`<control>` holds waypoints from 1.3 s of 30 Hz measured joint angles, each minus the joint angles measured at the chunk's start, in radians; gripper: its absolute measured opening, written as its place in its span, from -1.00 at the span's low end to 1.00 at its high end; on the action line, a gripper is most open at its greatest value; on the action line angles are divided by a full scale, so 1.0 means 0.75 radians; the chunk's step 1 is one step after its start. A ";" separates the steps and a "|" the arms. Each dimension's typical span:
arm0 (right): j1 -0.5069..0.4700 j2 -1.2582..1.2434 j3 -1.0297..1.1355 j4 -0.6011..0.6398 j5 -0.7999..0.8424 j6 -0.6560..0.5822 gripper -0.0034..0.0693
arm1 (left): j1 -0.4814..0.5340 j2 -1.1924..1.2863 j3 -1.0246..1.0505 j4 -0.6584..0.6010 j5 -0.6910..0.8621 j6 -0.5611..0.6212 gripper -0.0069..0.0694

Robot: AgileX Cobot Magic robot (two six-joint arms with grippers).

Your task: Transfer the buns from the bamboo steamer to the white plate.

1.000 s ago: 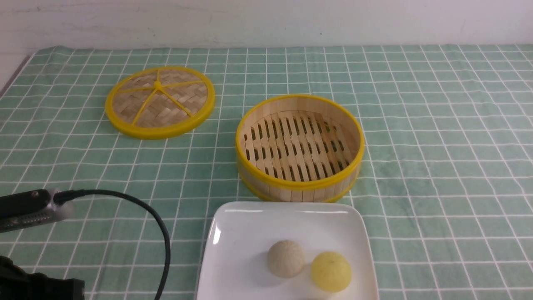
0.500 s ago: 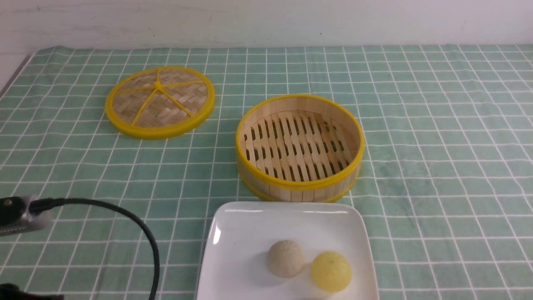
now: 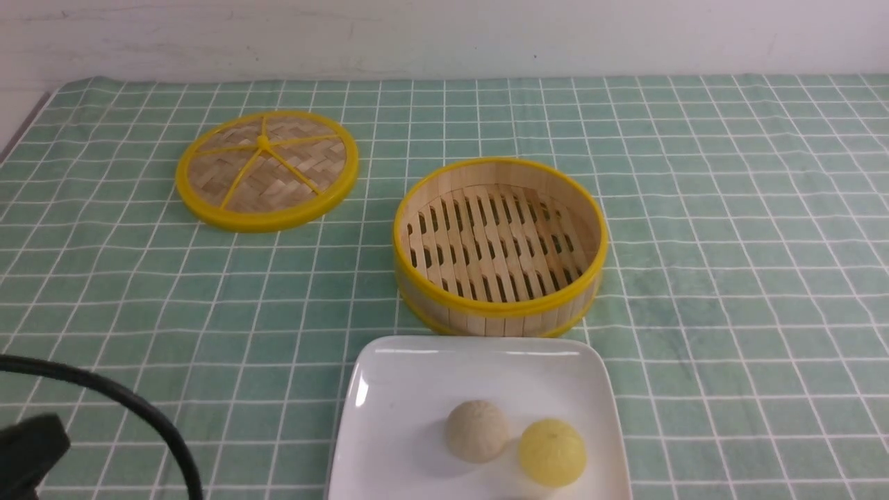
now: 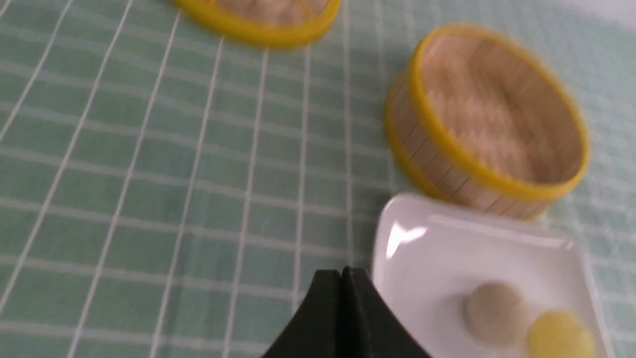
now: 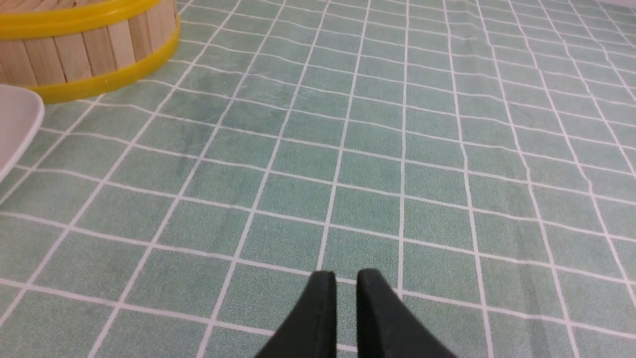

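Front view: green checked cloth (image 3: 736,278) throughout. White plate (image 3: 396,403), lower centre; square, no long axis. Bamboo steamer (image 3: 500,325), centre, opening upward. Beige bun (image 3: 476,431) on plate. My left claw (image 4: 342,278) clenched; right (image 5: 347,278) slightly parted.

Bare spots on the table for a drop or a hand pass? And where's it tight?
Free: the cloth right of the steamer and white plate; also the strip between the woven lid and plate, left of the steamer.
Crowded: steamer against or nearly against the plate's far edge; beige bun and yellow ball close together on the plate.
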 joint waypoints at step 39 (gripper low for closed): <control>0.000 0.000 0.000 0.000 0.000 0.000 -0.56 | 0.000 -0.006 0.421 -0.225 -0.377 0.261 -0.73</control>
